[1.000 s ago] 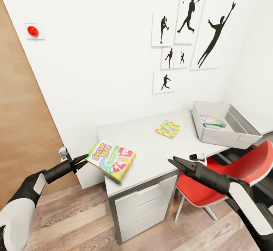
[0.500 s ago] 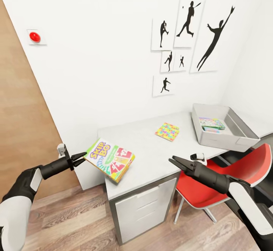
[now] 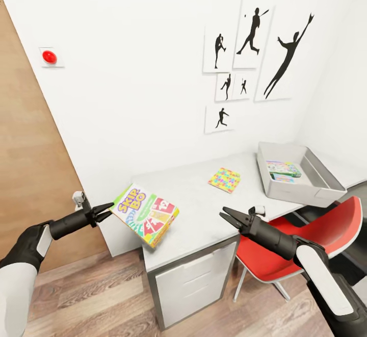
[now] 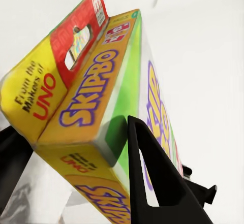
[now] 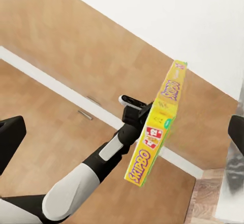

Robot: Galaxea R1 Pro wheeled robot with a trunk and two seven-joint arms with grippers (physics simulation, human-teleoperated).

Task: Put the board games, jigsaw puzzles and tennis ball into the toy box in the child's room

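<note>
One Skip-Bo box (image 3: 145, 215); one puzzle (image 3: 225, 180); one toy box (image 3: 285, 190); one chair (image 3: 326, 230).

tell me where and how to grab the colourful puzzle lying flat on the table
The jigsaw puzzle lies flat mid-table, apart from the toy box. Likely best: the free right gripper comes from above, jaws spanning two opposite edges, since it is thin and offers no raised part.

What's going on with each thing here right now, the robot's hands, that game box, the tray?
Left gripper: shut on the Skip-Bo box.
Skip-Bo box: held tilted at the table's corner.
Right gripper: open, holding nothing.
Toy box: open-topped, with boxed toys inside.
Colourful puzzle: flat on the table.
</note>
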